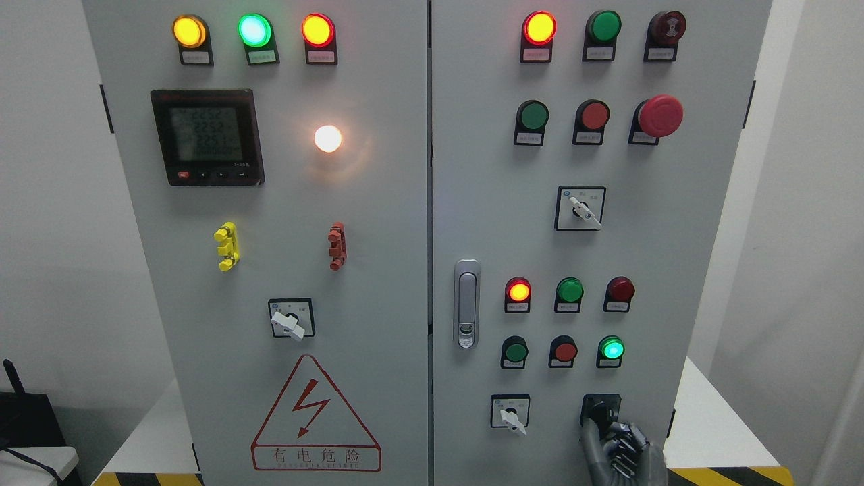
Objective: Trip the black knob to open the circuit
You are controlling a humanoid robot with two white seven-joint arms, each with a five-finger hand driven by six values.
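Note:
The black knob [600, 407] sits in a black square plate at the bottom right of the cabinet's right door [675, 223]. My right hand [615, 447] comes up from the bottom edge directly below it. Its grey thumb [589, 433] lies against the knob's lower left, and its curled fingers [631, 442] close in at the knob's lower right. The lower part of the knob is hidden behind the hand. My left arm does not show.
A white-handled selector switch [511, 416] is just left of the knob. Lit and unlit lamps and push buttons [569, 290] fill the door above, with a red mushroom stop button [660, 115] at top right. The door latch [466, 304] is at centre. The left door carries a meter [206, 137] and a warning triangle [315, 415].

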